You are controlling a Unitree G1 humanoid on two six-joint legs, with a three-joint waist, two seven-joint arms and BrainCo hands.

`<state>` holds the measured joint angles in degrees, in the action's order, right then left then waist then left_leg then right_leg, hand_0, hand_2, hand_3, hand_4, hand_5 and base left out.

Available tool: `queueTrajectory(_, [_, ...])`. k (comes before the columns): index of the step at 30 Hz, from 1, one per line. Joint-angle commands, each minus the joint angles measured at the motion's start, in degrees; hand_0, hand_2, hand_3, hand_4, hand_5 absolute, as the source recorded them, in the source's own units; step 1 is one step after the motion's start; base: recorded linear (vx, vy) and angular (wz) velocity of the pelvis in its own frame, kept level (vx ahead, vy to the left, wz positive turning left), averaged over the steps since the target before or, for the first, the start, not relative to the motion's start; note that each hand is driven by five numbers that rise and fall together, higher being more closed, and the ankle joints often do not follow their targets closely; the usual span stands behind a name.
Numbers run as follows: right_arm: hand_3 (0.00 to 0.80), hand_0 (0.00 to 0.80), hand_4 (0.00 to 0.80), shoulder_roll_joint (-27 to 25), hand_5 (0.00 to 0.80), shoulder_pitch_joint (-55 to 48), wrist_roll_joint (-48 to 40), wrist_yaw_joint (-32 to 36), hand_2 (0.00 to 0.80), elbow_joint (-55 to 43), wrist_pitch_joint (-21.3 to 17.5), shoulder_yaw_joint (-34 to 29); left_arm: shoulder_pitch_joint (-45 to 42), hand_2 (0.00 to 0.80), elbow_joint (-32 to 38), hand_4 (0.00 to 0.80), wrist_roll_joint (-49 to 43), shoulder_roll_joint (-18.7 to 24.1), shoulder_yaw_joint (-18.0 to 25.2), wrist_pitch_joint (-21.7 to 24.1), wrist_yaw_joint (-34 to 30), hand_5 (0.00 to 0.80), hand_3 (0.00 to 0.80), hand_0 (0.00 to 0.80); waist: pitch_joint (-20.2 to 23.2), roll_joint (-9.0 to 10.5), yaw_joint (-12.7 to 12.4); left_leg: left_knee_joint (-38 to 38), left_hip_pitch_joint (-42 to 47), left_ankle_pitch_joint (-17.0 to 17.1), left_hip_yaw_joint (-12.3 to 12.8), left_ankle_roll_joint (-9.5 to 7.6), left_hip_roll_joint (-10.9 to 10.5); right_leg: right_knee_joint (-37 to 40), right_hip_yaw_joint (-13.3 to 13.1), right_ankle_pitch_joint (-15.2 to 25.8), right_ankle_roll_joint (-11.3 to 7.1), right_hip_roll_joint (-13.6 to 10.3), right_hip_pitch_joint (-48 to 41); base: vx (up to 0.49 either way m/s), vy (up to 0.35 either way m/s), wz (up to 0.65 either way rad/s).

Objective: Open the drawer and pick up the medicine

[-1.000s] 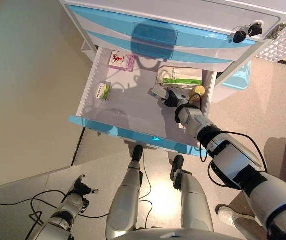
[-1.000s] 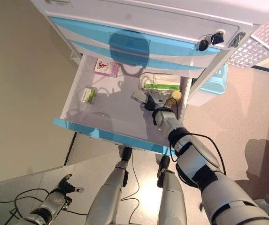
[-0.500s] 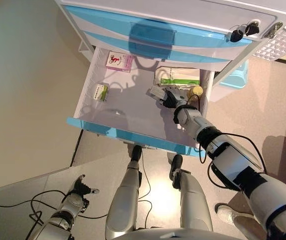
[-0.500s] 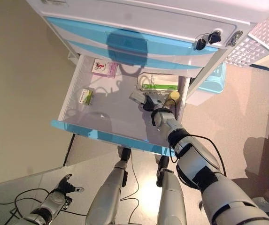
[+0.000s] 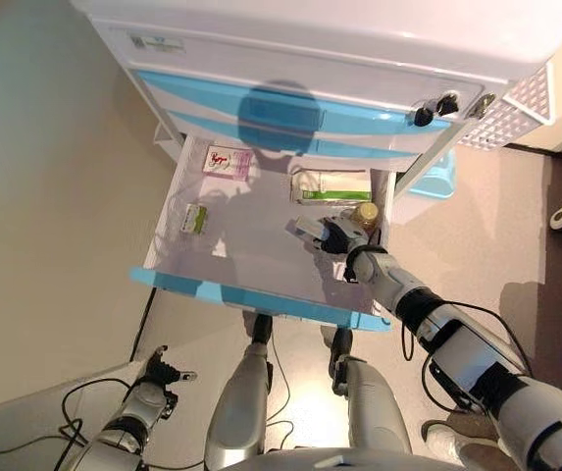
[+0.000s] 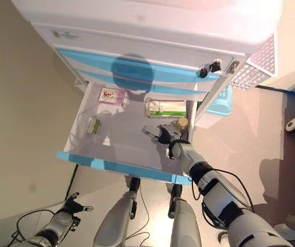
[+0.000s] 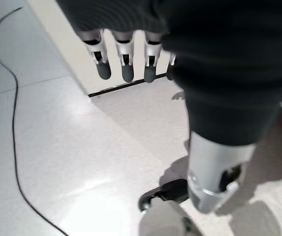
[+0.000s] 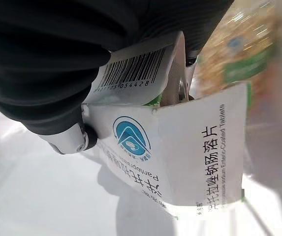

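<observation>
The blue-fronted drawer (image 5: 261,294) of the white cabinet stands pulled out. My right hand (image 5: 337,235) is inside it at the right, shut on a small white medicine box (image 5: 307,232) with a barcode (image 8: 180,152), lifted a little off the drawer floor. In the drawer lie a pink box (image 5: 222,160), a small green box (image 5: 195,217), a white-and-green packet (image 5: 328,184) and a yellow-capped bottle (image 5: 365,212). My left hand (image 5: 158,373) hangs low at the lower left over the floor, fingers (image 7: 126,61) straight, holding nothing.
Two closed blue drawers (image 5: 300,113) sit above the open one, with keys (image 5: 433,108) at the cabinet's right. A white perforated basket (image 5: 516,108) hangs on the cabinet's right side, a light blue bin (image 5: 433,179) below it. A beige wall (image 5: 45,196) runs along the left.
The camera has tilted, so the whole cabinet shows lower and smaller. My right hand with the white box has drawn back slightly from the packet toward the drawer's front. Left hand unchanged.
</observation>
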<state>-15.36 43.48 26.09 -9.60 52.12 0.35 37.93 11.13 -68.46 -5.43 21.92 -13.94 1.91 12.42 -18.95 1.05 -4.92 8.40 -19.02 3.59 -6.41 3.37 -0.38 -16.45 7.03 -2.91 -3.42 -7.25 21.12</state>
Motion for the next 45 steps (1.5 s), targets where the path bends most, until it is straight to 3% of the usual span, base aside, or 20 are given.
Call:
queueTrajectory(1, [0.800,0.800,0.800,-2.10,0.800,0.40,-1.81,0.24,0.800,-4.55,-1.63,0.01,-2.00,0.000,-1.51,0.000,0.63,0.76,2.08,-0.04,0.56,0.000,0.000,0.000,2.62,1.06,1.35,1.46,-0.41,-3.52,0.23,-2.86,-3.35,7.50,-0.63,5.70,-3.24,-0.63,-3.28,0.058,-0.009,-0.05])
queueTrajectory(13, [0.800,0.800,0.800,-7.07,0.800,-7.41,-2.36,2.88,0.800,-16.67,-3.18,-3.52,-5.33,0.000,-2.92,0.000,-2.06,0.75,6.16,-0.90,-0.40,0.000,0.000,0.000,8.94,1.85,2.91,-5.30,8.66,-2.90,1.56,-2.39,-1.48,13.73,-0.80,6.07,-3.74,0.85,-11.48,0.068,-0.012,-0.08])
queueTrajectory(27, [0.800,0.800,0.800,-12.54,0.800,-17.30,-3.75,4.76,0.800,-28.50,-4.40,-10.61,-9.69,0.000,-3.19,0.000,-5.62,-0.22,9.11,-1.58,-1.81,0.000,0.000,0.000,14.97,1.49,3.45,-9.82,14.92,-2.45,2.40,-2.11,-0.55,17.44,-0.10,6.08,-4.13,1.31,-17.26,0.052,-0.005,-0.05])
queueTrajectory(45, [0.800,0.800,0.800,-17.88,0.800,-33.72,-10.17,6.84,0.800,-51.38,-7.59,-24.10,-12.91,0.000,-3.47,0.000,-8.15,-0.78,14.13,-2.11,-2.38,0.000,0.000,0.000,17.70,1.48,4.34,-10.29,18.03,-3.42,2.62,-1.78,0.15,18.09,0.46,5.05,-3.87,1.77,-20.43,0.030,-0.007,0.01])
